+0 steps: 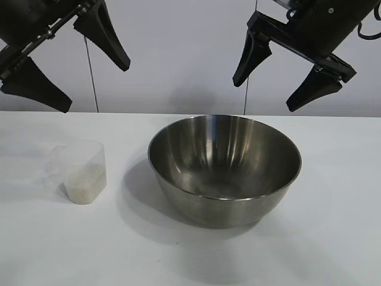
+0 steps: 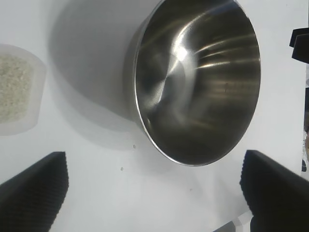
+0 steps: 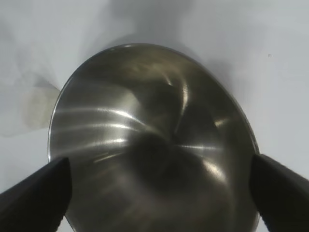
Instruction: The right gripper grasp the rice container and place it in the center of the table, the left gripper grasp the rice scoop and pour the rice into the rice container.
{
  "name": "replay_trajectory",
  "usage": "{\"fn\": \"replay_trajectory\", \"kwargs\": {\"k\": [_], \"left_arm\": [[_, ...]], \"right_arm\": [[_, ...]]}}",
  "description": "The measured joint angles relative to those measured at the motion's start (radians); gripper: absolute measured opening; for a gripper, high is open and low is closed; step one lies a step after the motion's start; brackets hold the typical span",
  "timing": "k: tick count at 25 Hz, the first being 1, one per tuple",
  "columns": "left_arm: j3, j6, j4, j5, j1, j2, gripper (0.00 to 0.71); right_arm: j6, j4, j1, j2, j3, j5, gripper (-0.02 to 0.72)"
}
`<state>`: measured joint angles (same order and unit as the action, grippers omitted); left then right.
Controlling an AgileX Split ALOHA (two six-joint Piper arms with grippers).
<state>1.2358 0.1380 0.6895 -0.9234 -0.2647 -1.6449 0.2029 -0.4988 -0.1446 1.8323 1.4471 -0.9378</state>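
Your 2 black pincers, left (image 1: 65, 65) and right (image 1: 278, 78), hang spread wide and empty above the white desk (image 1: 333, 238), the shiny round steel bowl (image 1: 224, 170) upright mid-desk, the small clear rice-filled plastic cup (image 1: 81, 171) standing at its left.

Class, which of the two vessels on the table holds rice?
The rice scoop, the small clear cup with rice inside; the steel rice container is empty.

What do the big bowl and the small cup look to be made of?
The bowl: polished steel, judging by its mirror-like streaked reflections. The cup: probably thin translucent plastic, since the rice shows through its cloudy wall.
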Motion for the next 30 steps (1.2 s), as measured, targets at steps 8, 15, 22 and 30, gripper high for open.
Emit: {"fn": "replay_trajectory", "kwargs": {"k": [8,15,22,30], "left_arm": [[0.000,0.000,-0.001,0.000,0.000,0.000,0.696],[0.000,0.000,-0.001,0.000,0.000,0.000,0.696],[0.000,0.000,-0.001,0.000,0.000,0.000,0.696],[0.000,0.000,-0.001,0.000,0.000,0.000,0.696]], "right_arm": [[0.000,0.000,0.000,0.000,0.000,0.028,0.694],[0.007,0.145,0.000,0.007,-0.022,-0.016,0.694],[0.007,0.217,-0.008,0.017,-0.218,0.160,0.694],[-0.015,0.211,-0.090,0.090,-0.291,0.335,0.693]]}}
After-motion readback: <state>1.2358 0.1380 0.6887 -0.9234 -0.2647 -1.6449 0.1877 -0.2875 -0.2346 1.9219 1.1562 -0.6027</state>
